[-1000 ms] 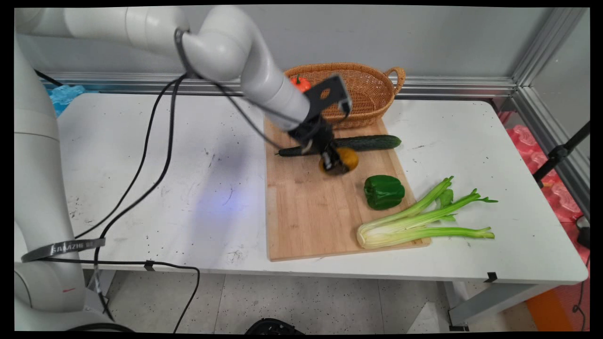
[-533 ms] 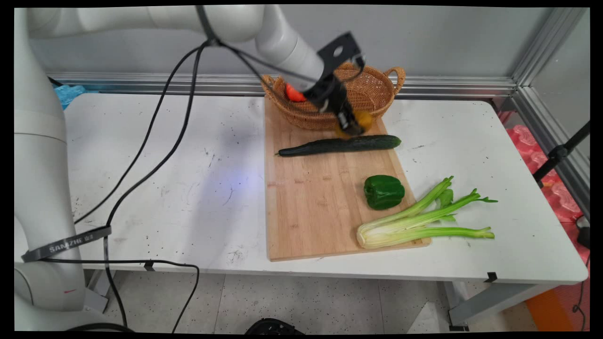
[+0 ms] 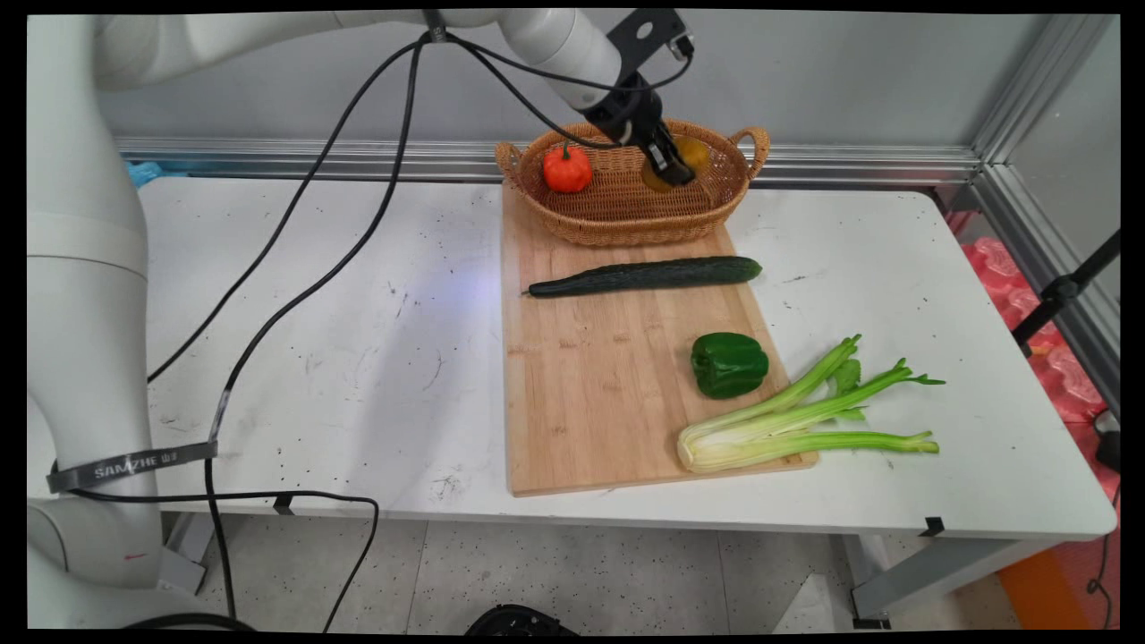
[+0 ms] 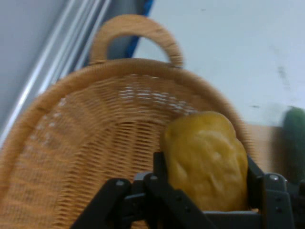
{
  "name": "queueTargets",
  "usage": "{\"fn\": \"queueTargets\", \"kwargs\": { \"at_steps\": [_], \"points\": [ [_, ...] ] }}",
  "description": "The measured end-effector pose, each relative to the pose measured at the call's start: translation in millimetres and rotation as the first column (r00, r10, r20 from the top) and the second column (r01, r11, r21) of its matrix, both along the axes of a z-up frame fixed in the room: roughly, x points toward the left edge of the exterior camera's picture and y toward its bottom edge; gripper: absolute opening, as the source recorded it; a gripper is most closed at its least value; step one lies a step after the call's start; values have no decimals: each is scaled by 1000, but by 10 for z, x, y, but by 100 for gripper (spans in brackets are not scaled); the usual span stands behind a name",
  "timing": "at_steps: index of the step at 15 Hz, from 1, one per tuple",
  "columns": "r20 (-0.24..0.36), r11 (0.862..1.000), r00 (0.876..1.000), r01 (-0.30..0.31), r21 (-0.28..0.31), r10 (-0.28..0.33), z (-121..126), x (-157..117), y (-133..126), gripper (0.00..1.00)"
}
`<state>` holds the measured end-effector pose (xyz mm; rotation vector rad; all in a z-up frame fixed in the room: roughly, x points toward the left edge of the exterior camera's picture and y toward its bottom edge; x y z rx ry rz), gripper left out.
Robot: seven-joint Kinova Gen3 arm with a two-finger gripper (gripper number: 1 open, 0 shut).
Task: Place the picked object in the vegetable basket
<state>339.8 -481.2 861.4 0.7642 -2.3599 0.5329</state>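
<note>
The gripper is hanging above the right half of the wicker basket, jaws clenched on a yellow pepper; a clean release would mean lowering inside the rim, well clear of the orange pepper at the basket's left end.

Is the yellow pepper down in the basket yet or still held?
Held: the pincer is shut on the yellow pepper, hanging above the wicker basket interior; the orange pepper already lies inside.

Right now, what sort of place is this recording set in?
Probably a robot lab bench staged as a kitchen: a cutting board with vegetables on a white table, a wicker basket, and a metal frame around it.
</note>
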Motion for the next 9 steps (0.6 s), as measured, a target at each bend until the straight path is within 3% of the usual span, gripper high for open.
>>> {"fn": "queueTargets", "kwargs": {
  "at_steps": [9],
  "points": [
    [56, 999, 998, -21, -28, 22, -322, 426, -585, 0]
  ]
}}
